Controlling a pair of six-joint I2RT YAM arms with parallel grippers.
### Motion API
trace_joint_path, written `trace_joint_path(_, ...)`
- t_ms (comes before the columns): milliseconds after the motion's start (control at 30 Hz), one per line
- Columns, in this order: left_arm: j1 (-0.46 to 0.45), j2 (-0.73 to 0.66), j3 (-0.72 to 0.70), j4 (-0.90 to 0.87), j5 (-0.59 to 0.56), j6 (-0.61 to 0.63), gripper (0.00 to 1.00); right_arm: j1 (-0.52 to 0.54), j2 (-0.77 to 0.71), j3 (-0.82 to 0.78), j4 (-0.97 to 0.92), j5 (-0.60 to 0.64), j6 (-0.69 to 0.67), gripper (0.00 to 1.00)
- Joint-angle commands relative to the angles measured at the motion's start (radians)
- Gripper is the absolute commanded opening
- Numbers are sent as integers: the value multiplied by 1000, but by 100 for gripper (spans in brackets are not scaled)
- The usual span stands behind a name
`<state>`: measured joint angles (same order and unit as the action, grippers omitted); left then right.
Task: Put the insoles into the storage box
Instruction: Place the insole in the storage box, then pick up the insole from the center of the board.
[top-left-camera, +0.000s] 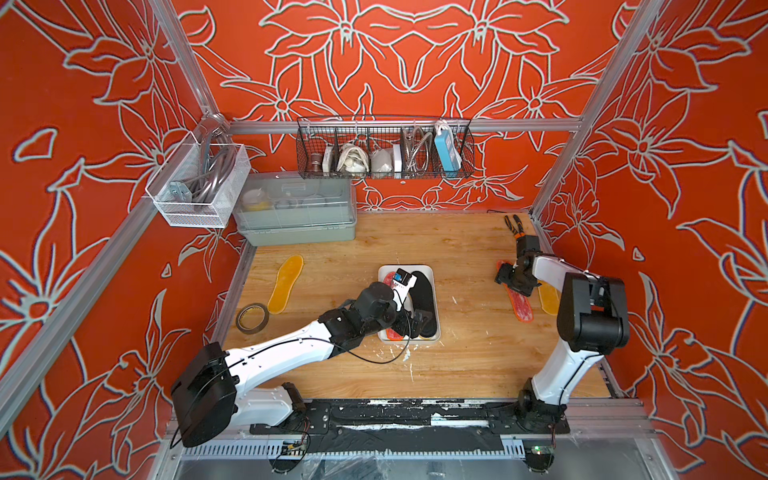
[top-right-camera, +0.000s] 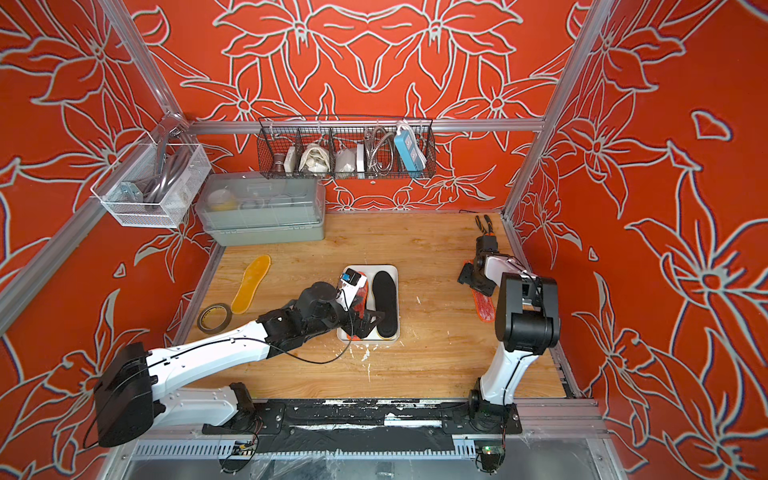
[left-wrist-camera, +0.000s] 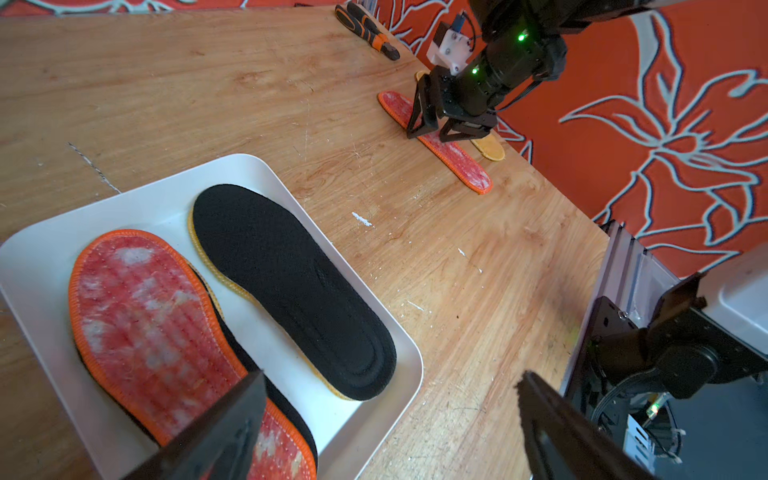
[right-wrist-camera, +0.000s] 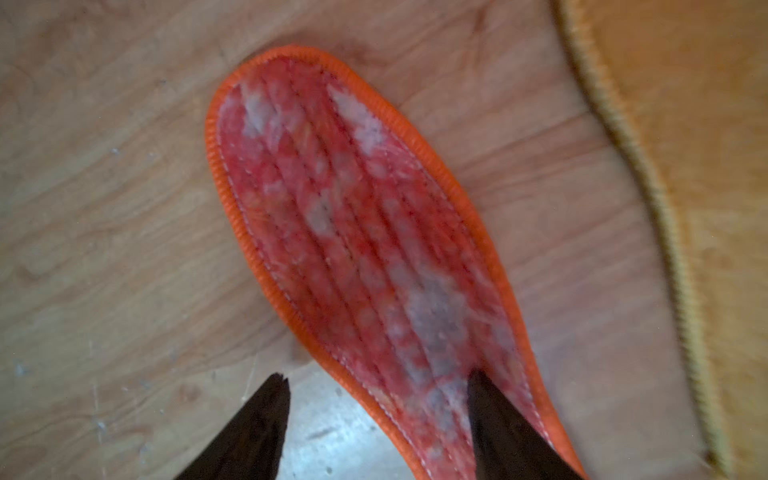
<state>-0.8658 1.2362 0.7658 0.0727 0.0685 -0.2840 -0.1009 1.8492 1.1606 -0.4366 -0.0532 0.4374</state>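
Observation:
The storage box (top-left-camera: 435, 291) (left-wrist-camera: 145, 195), a shallow white tray, sits mid-table. It holds a black insole (top-left-camera: 424, 299) (left-wrist-camera: 291, 286) on a yellow one, and a red-white insole (left-wrist-camera: 153, 324) on another black one. My left gripper (top-left-camera: 415, 324) (left-wrist-camera: 390, 376) hangs open over the tray's near end, holding nothing. More insoles lie on the table: a yellow one (top-left-camera: 284, 284) at the left, and at the right a red-white one (top-left-camera: 519, 305) (right-wrist-camera: 353, 216) beside a yellow one (top-left-camera: 548, 299) (right-wrist-camera: 706, 166). My right gripper (top-left-camera: 509, 284) (right-wrist-camera: 378, 376) is open and straddles the red-white insole's rim, one finger on it, one over bare wood.
A grey-green lidded container (top-left-camera: 295, 216) stands at the back left. A tape roll (top-left-camera: 252, 318) lies near the left edge and pliers (top-left-camera: 513, 226) at the back right. A wire basket (top-left-camera: 384, 149) and a white mesh basket (top-left-camera: 199, 187) hang on the walls.

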Motion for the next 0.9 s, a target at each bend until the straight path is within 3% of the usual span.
trace_joint_path(0,-2,-44,-25,18,-34,8,91,-5,65,21,-23,-131,-10,59)
trace_joint_path(200,-1,-84,-36,6,-74,20,87,12,48,-44,-14,-187,15,43)
trace_joint_path(467,5,-6,58,-35,-30,8,84,136,-73,-171,-40,-187,92,42)
trace_joint_path(733,7,73,82,-33,-6,-10,84,132,-237,-339,159,-516,264,44)
trace_joint_path(867,7,77,81,-43,6,-6,84,118,-308,-327,139,-594,243,45)
